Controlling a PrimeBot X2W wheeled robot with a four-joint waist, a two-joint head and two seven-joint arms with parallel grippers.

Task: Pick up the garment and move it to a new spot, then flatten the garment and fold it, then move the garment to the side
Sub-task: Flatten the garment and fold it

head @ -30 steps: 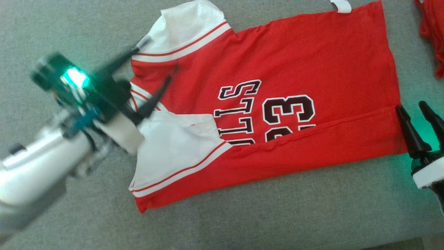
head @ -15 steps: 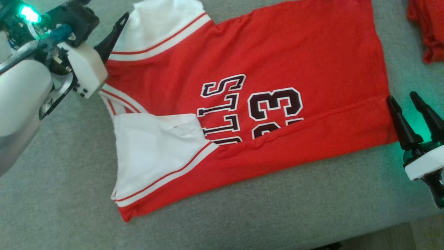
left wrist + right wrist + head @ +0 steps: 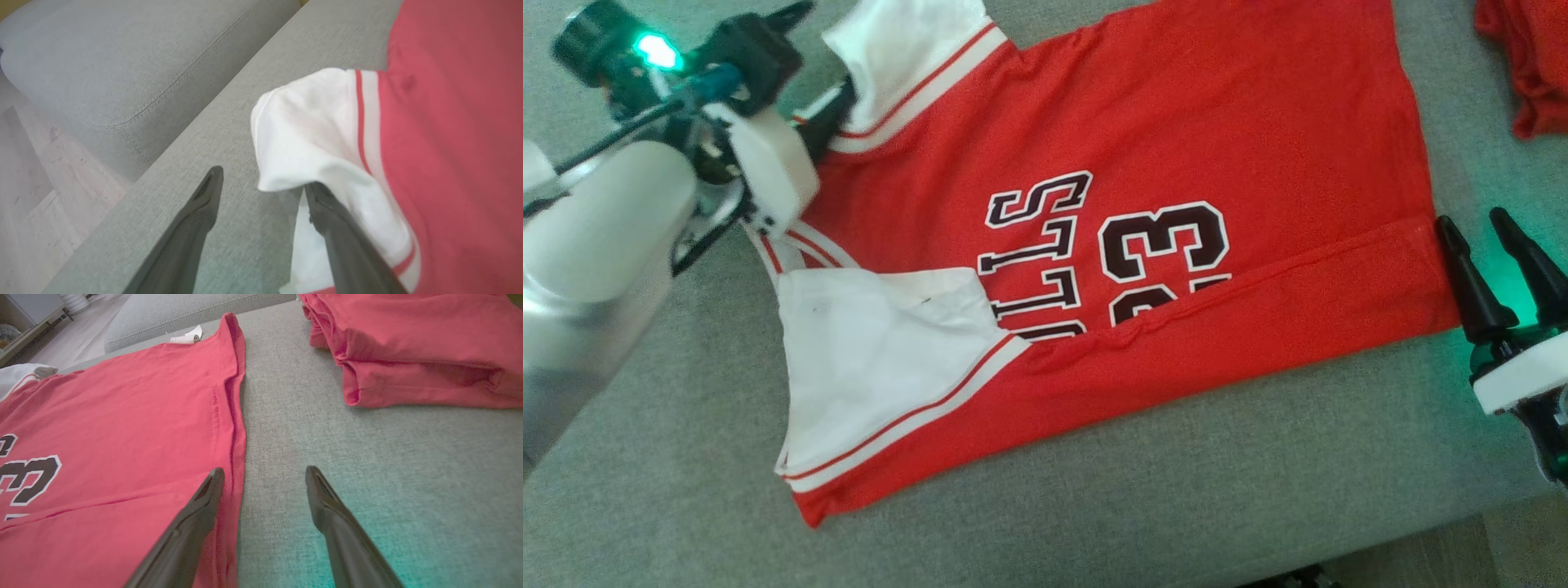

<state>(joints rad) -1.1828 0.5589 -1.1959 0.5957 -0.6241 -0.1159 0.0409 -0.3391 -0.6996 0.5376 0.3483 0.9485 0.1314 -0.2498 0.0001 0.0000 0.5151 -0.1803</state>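
Observation:
The garment (image 3: pixel 1176 122) is a red jersey with white sleeves and dark lettering, spread on the grey cushion, its near long edge folded over. My left gripper (image 3: pixel 818 64) is open at the far white sleeve (image 3: pixel 907 41). In the left wrist view the sleeve (image 3: pixel 310 130) drapes over one fingertip (image 3: pixel 327 212) of the left gripper (image 3: pixel 263 179), and the other finger rests on bare cushion. My right gripper (image 3: pixel 1472 219) stands open at the hem's near corner. In the right wrist view the right gripper (image 3: pixel 264 470) straddles the edge of the hem (image 3: pixel 235 416), holding nothing.
A second red cloth pile (image 3: pixel 1527 65) lies at the far right, close beyond the right gripper (image 3: pixel 408 343). The grey cushion (image 3: pixel 1094 506) ends near the lower right, with floor (image 3: pixel 1511 555) below. Past the left gripper are another cushion (image 3: pixel 122 61) and floor (image 3: pixel 32 183).
My left gripper has moved from the collar area away to the far sleeve, whose edge now lies over one finger. The head camera shifted a little. The right gripper stayed put.

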